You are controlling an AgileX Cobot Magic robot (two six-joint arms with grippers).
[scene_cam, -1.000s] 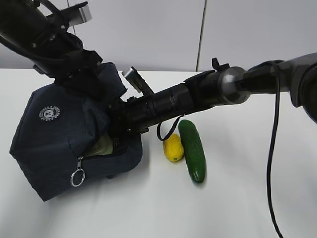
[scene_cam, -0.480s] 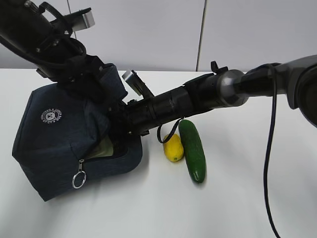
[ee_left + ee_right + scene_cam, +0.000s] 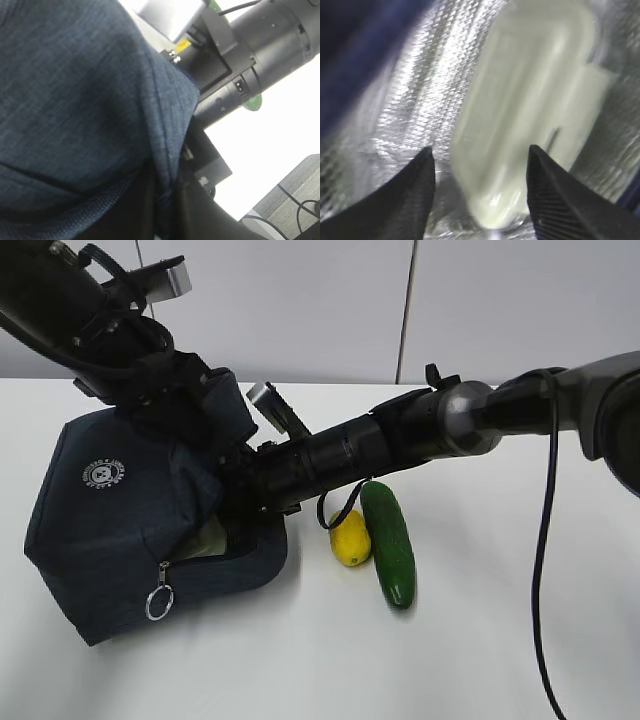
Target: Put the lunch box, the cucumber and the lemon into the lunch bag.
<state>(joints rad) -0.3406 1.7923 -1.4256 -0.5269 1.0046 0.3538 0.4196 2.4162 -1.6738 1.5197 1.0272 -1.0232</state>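
While the right gripper sits deep inside the lunch bag, its two dark ribbed fingers stand spread, with the lunch box lying between and just beyond them against the silver lining; whether the pads touch it cannot be told, so the box looks set down rather than carried

Left gripper: hidden behind navy fabric in its own wrist view, counted closed; judged to be pinching the bag's upper flap, so the mouth is held up and open for the other arm

Lunch bag: lies tipped on the white table, opening toward the right arm, silver ring pull hanging at the front

Lunch box: inside the bag, pale green lid facing the camera, blurred

Lemon: on the table just right of the bag, beside the cucumber

Cucumber: on the table, close against the lemon, not yet packed

Judgement: first of three items stowed; two remain outside
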